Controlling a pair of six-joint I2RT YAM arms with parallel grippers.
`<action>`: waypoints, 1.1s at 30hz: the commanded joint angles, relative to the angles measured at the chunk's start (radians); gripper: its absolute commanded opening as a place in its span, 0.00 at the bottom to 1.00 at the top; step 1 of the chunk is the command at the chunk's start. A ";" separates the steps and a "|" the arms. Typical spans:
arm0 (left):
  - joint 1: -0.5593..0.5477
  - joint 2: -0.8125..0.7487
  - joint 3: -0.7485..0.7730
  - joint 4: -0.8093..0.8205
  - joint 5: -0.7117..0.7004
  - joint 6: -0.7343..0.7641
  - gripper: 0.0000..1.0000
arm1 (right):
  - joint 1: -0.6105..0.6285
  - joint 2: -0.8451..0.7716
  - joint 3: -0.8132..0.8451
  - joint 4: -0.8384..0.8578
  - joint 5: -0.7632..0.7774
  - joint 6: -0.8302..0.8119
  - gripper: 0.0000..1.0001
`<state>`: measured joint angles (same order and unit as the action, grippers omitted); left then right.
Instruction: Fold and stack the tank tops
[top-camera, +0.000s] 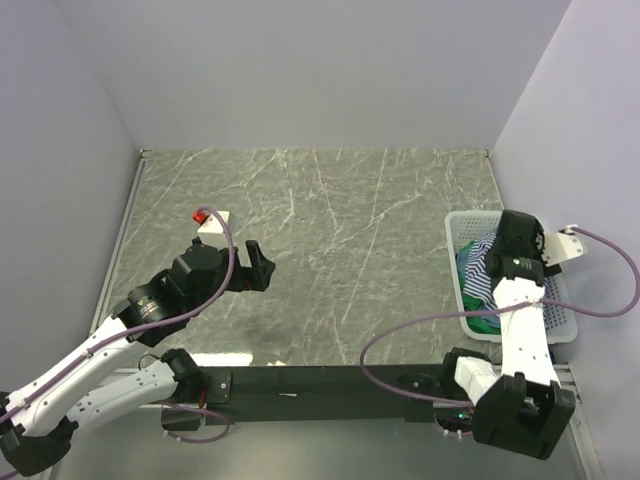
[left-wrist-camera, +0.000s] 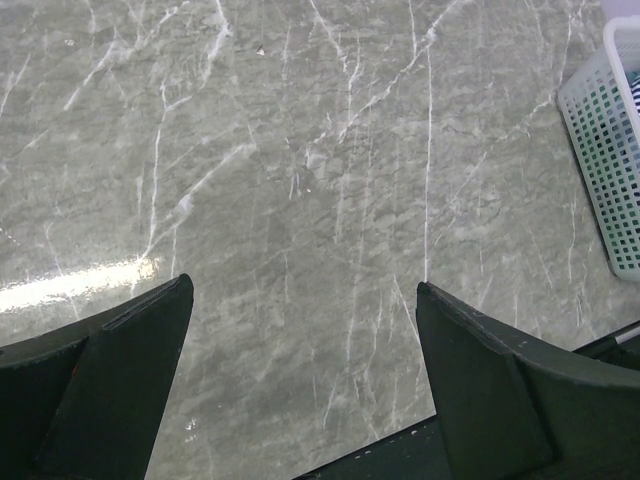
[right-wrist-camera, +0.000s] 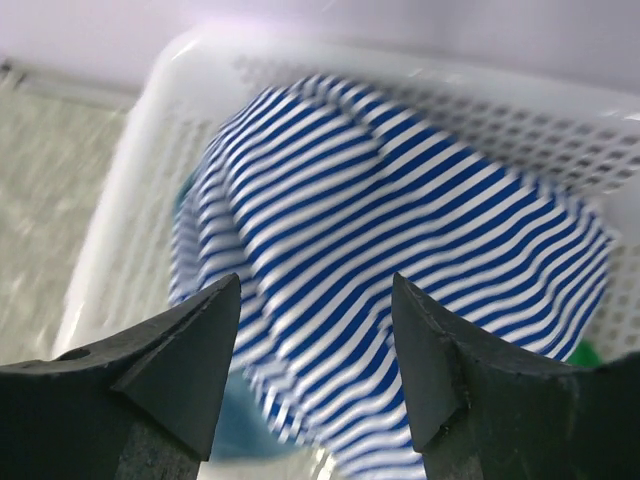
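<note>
The worktop (left-wrist-camera: 300, 200) looks like smooth grey-green marbled stone with white veins, polished enough to throw a bright glare. The basket (right-wrist-camera: 120, 170) is white moulded plastic mesh, and the striped tank top (right-wrist-camera: 400, 220) is soft matt cloth. The fingers (right-wrist-camera: 180, 370) of the right hand (right-wrist-camera: 315, 290) look like matt dark plastic.

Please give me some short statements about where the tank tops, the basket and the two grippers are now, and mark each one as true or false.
1. The striped tank top lies in the white basket. True.
2. The left gripper holds a green top. False: its jaws stand open and empty above the table.
3. The basket stands at the right edge of the table. True.
4. A folded stack of tops lies in the middle of the table. False: no top is on the table; the ones in view are in the basket.
5. The right gripper is shut on the striped tank top. False: it is above it, jaws apart.
</note>
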<state>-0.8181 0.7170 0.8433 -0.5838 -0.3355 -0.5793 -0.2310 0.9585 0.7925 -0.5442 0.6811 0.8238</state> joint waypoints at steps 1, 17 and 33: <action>-0.003 -0.002 -0.004 0.042 0.027 0.015 0.99 | -0.089 0.045 0.031 0.051 -0.014 -0.052 0.69; -0.001 0.045 0.004 0.045 0.024 0.018 0.99 | -0.126 0.202 0.033 0.109 -0.173 -0.022 0.00; -0.003 0.036 0.013 0.045 0.001 0.006 0.99 | -0.051 -0.116 0.500 -0.065 -0.403 -0.123 0.00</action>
<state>-0.8181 0.7677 0.8398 -0.5797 -0.3130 -0.5770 -0.3267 0.8471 1.1931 -0.5983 0.3801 0.7296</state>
